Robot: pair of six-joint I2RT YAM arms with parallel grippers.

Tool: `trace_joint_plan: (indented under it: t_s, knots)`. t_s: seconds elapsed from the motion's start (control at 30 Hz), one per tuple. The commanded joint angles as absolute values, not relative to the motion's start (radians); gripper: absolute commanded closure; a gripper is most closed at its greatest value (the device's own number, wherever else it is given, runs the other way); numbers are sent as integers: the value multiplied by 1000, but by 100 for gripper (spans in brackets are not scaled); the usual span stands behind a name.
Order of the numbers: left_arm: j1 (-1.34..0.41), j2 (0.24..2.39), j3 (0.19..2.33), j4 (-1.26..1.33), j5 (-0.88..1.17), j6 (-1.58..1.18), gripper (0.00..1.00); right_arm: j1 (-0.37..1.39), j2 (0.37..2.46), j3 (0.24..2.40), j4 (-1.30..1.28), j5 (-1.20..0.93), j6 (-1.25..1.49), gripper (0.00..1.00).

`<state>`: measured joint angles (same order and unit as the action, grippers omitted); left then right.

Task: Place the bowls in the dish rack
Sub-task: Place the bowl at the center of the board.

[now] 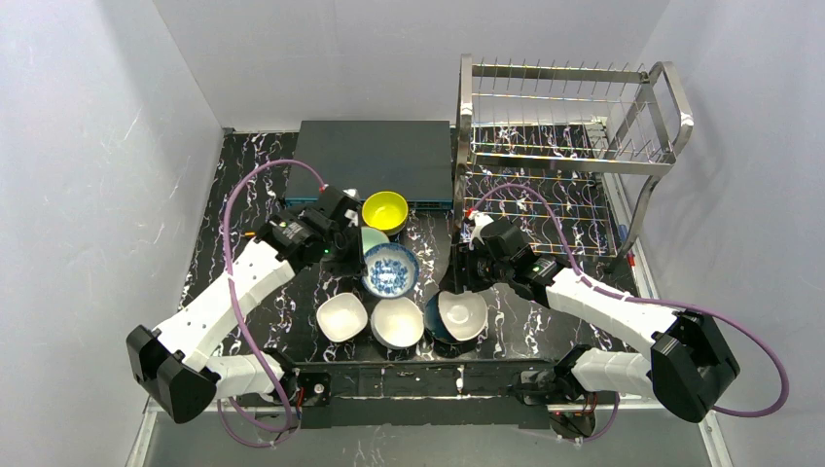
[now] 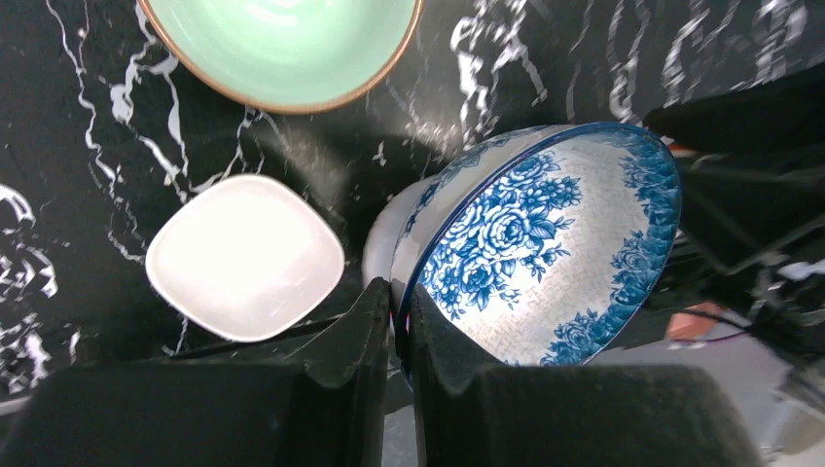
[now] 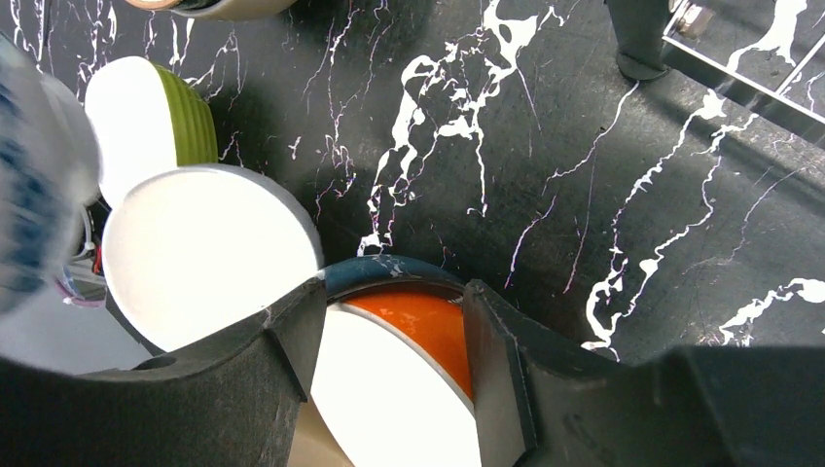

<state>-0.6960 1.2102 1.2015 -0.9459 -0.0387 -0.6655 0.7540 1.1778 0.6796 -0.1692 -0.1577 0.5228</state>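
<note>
Pick step. Left gripper [image 2: 396,302] pinched narrow on rim of blue-floral bowl [image 2: 545,253], tilted beside white square bowl [image 2: 243,258]. Right gripper [image 3: 389,297] spread wide astride orange-lined bowl [image 3: 428,326], contact unclear. Dish rack [image 1: 671,97] far right. Next: likely release floral bowl near yellow bowl.

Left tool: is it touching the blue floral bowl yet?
Touching. The left wrist view shows the left tool closed on the rim of the blue floral bowl, one finger inside and one outside, with no gap visible.
</note>
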Motion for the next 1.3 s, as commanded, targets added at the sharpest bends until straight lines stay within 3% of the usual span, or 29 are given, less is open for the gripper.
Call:
trace_joint_plan:
  t_s: [0.0,0.5,0.6,1.0,1.27]
  knots:
    - [-581,1154,1210,-845,109,-657,100,757,1184,722,-149,-159,519,38]
    - [-342,1343,1201,-796,95,-592,97,757,1185,724,-159,-158,518,38]
    - [-331,1376,1200,-784,73,-578,88,756,1174,725,-173,-149,514,38]
    - [-328,1351,1230,-830,38,-509,36,743,1124,725,-252,-93,519,37]
    - [-477,1264,1220,-839,122,-565,24,681,1065,705,-362,-126,520,35]
